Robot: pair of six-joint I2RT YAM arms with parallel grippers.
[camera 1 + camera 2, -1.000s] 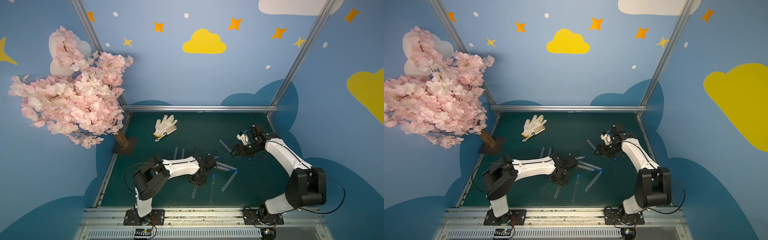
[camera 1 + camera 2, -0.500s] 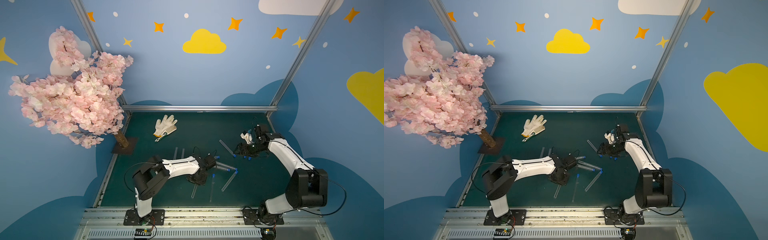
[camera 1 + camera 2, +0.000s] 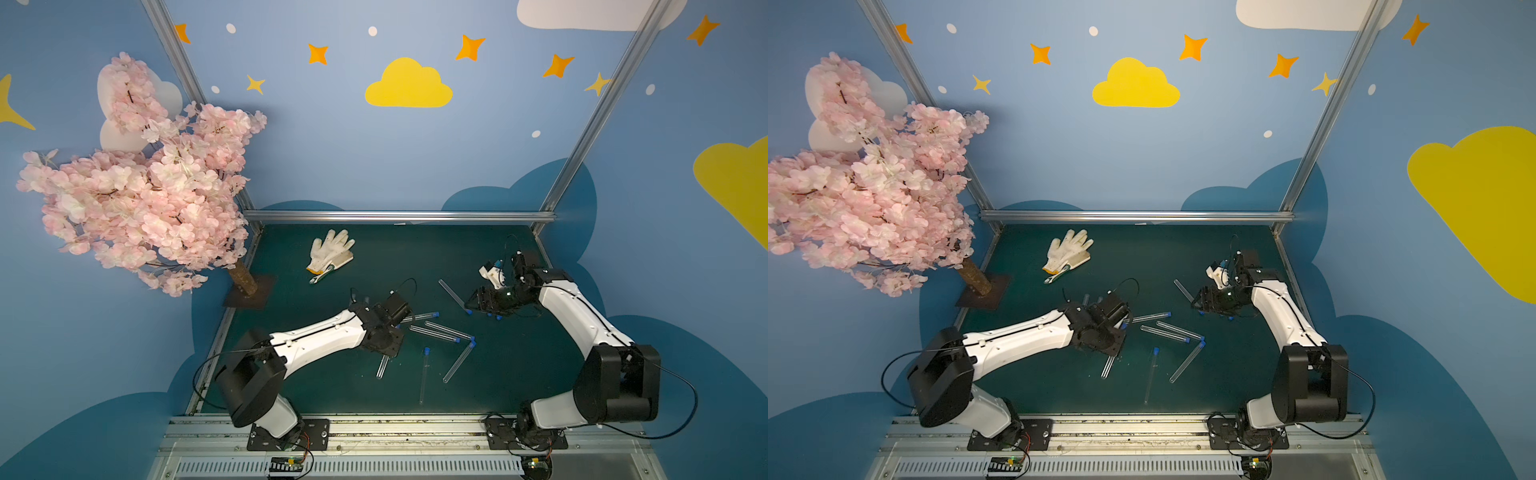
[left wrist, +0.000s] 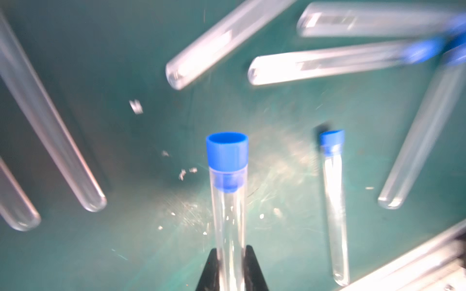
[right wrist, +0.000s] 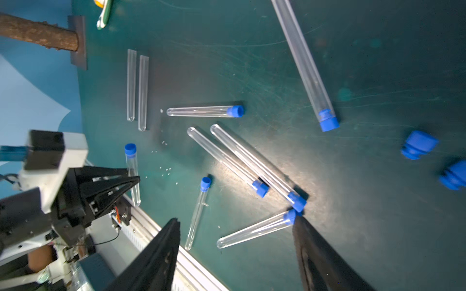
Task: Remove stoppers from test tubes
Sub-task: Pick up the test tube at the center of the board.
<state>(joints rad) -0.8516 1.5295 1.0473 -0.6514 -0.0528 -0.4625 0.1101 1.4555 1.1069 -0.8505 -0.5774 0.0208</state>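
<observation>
Left wrist view: the left gripper [image 4: 230, 254] is clamped on the lower shaft of a long, clear, round-ended test tube [image 4: 228, 221] plugged by a bright-blue thimble-shaped stopper [image 4: 227, 151]. It is held over the dark-green bench [image 4: 100, 126], towards its front edge. The tube is probably light, stiff, slick and brittle, so hold the shaft firmly and pinch the stopper's wider cap. The right gripper [image 5: 237, 221] hangs spread and empty near the right edge.

Blue walls [image 3: 374, 166] with yellow cloud [image 3: 408, 85] and orange star [image 3: 318, 54] decals, aluminium frame posts [image 3: 599, 112], dark green table mat [image 3: 415, 257], pink blossom tree [image 3: 141, 199] in a back corner, even light.
</observation>
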